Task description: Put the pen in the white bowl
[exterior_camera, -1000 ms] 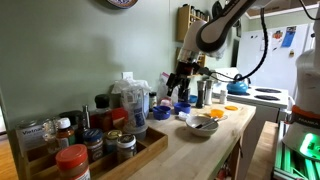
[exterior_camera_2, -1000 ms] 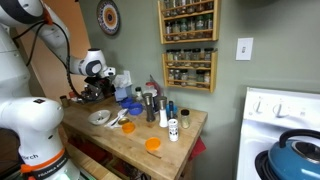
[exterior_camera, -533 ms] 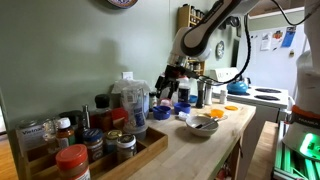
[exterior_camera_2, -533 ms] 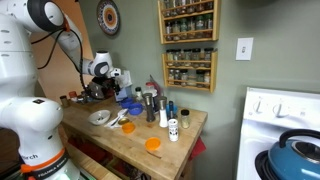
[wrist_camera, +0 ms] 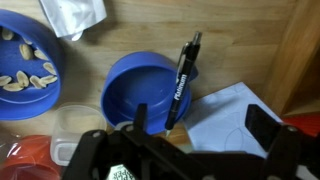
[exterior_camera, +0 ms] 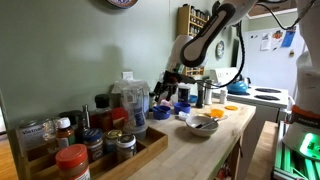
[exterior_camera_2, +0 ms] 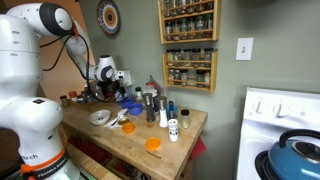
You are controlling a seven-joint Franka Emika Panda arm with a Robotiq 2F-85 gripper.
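Blue bowl (wrist_camera: 130,95) in the wrist view, pen (wrist_camera: 182,82) propped on its right rim. Claw (wrist_camera: 200,122) hovers over it, jaws apart, empty. Centre on the barrel, lower gently, then squeeze. White bowl (exterior_camera: 202,123) sits close by the blue bowl.

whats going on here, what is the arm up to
The robot arm's gripper hangs with its jaws open above a black pen, which lies at the edge of a blue bowl. Nothing is grasped yet. The white bowl, where the pen should go, stands further along the wooden counter with some items already in it.
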